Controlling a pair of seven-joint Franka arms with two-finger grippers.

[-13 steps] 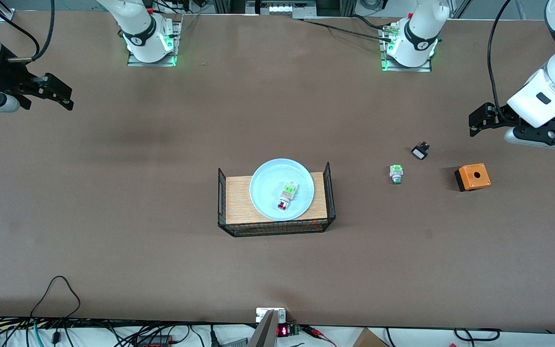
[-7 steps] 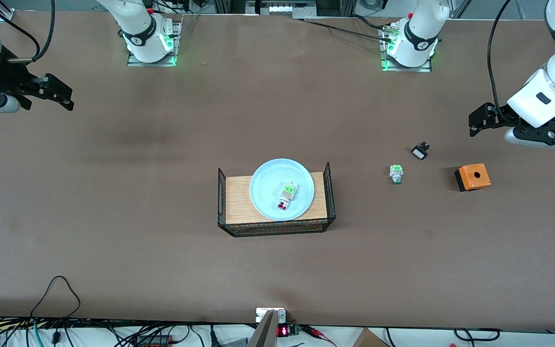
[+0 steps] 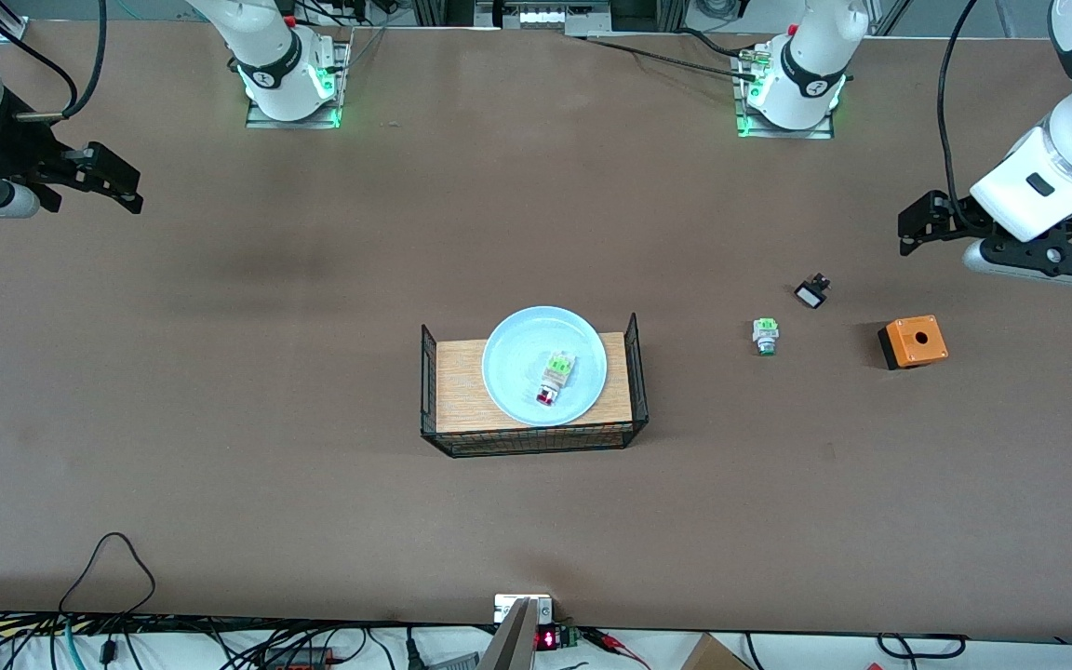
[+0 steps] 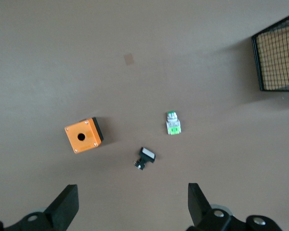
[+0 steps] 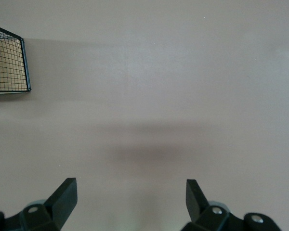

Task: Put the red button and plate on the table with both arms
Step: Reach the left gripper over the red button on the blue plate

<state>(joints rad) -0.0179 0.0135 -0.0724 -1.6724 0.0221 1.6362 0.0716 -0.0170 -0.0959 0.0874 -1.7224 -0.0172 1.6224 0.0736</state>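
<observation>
Centrally, the red button (image 3: 551, 377) lies on its side in the plate (image 3: 510, 374), red cap toward the front camera, and the plate rests on the wood tray (image 3: 458, 391) between two black wire ends, so neither task item has reached the table (image 3: 313, 484) yet. You have both arms parked wide and high: the left gripper (image 3: 910, 228) hangs over the table at the left arm's end, near the orange box (image 3: 913, 341), jaws spread wide and holding nothing in its wrist view; the right gripper (image 3: 117, 181) hovers over bare table at the right arm's end, likewise spread and empty. Watch the look-alike first: a green-tipped switch (image 3: 765, 335) and a small black part (image 3: 811, 294) lie between the tray and the orange box, close under the left arm's likely path, and you could take the wrong switch if you go by body colour and not by the cap. Expect trouble at the tray too, since the wire ends flank the plate closely and a finger coming in from either end could catch the mesh. Lifting the plate with the button loose inside could tip it, and the button would likely slide or roll off. Sharing the same small target, the two arms may crowd each other.
</observation>
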